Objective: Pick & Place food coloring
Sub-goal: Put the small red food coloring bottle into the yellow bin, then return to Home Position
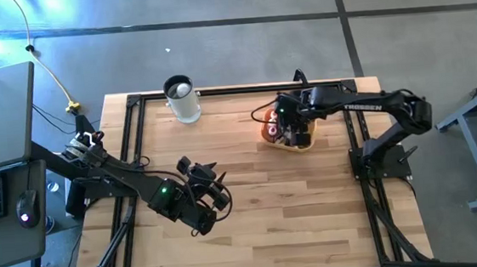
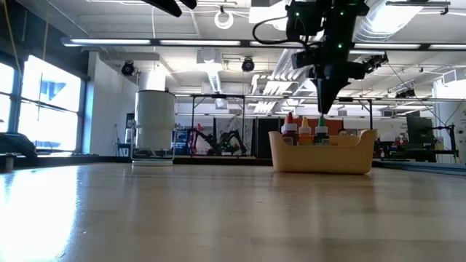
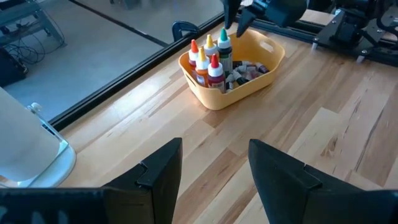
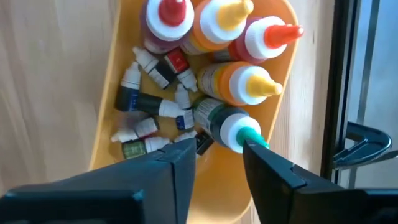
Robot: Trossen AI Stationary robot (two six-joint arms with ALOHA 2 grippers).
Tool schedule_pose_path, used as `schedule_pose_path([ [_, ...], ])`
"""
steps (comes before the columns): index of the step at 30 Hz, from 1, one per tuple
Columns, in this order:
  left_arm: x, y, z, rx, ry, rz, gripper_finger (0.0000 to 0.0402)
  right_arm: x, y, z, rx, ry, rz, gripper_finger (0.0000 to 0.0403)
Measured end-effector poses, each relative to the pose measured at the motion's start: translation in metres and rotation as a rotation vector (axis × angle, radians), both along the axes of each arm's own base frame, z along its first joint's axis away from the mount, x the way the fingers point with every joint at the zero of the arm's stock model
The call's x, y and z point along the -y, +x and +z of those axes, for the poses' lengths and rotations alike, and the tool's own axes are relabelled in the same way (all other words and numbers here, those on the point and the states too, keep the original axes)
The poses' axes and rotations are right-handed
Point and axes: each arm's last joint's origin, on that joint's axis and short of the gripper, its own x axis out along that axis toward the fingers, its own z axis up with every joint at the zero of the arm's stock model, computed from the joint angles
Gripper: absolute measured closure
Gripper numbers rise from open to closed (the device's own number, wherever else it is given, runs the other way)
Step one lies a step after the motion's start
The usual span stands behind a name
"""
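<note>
**Right gripper parted over the bottle tray**

High view: the right gripper (image 1: 294,129) hangs over the orange-yellow plastic tray (image 1: 306,145) right of centre in the upper frame. The left gripper (image 1: 216,191) waits left of centre, lower down. A tall white canister with a dark rim (image 1: 182,98) stands at the upper middle. White lettering on the right arm reads "TROSSEN".

Low view: the right gripper points straight down above the upright food coloring squeeze bottles (image 2: 304,131) in the tray, right of centre.

Left wrist view: the left gripper's fingers (image 3: 163,169) stand wide apart at the bottom, holding nothing; the tray sits in the upper middle.

Right wrist view: the right gripper's jaws are parted at the bottom, and the green cap tip of a dark bottle (image 4: 231,127) lies just between them, unclamped. Small bottles lie loose in the tray on the left. Their labels are unreadable.

Risk: closing on the slim tapered cap could let the bottle slip or tip, knocking its close-packed neighbours.
</note>
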Motion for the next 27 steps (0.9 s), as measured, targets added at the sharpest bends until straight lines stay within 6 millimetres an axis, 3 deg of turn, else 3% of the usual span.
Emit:
schedule_pose_path([
  [5,0.0,0.0,0.0,-0.001,0.001,0.0,0.0218,0.002,0.003,-0.003,-0.002,-0.021,0.006,0.0244],
  [8,0.0,0.0,0.0,-0.004,0.004,0.001,0.0218,-0.005,0.0,0.006,-0.013,-0.012,0.0,0.0235],
  [11,-0.001,-0.001,0.0,-0.002,0.033,0.012,0.0218,-0.015,-0.012,0.028,-0.05,-0.011,-0.042,0.0237],
  [15,-0.008,-0.01,0.009,0.007,0.064,0.029,0.0218,-0.034,-0.036,0.072,-0.012,-0.105,-0.064,0.0246],
  [18,-0.021,-0.029,0.025,-0.017,0.084,0.036,0.0218,-0.05,-0.063,0.107,0.168,-0.146,-0.085,0.0253],
  [21,-0.04,-0.062,0.05,-0.002,0.072,0.046,0.0218,-0.065,-0.098,0.128,0.408,-0.113,-0.083,0.0258],
  [23,-0.056,-0.088,0.065,-0.011,0.075,0.046,0.0218,-0.072,-0.12,0.131,0.581,-0.079,-0.064,0.026],
  [27,-0.085,-0.136,0.082,0.004,0.065,0.045,0.0218,-0.083,-0.148,0.114,0.891,0.021,0.015,0.0261],
])
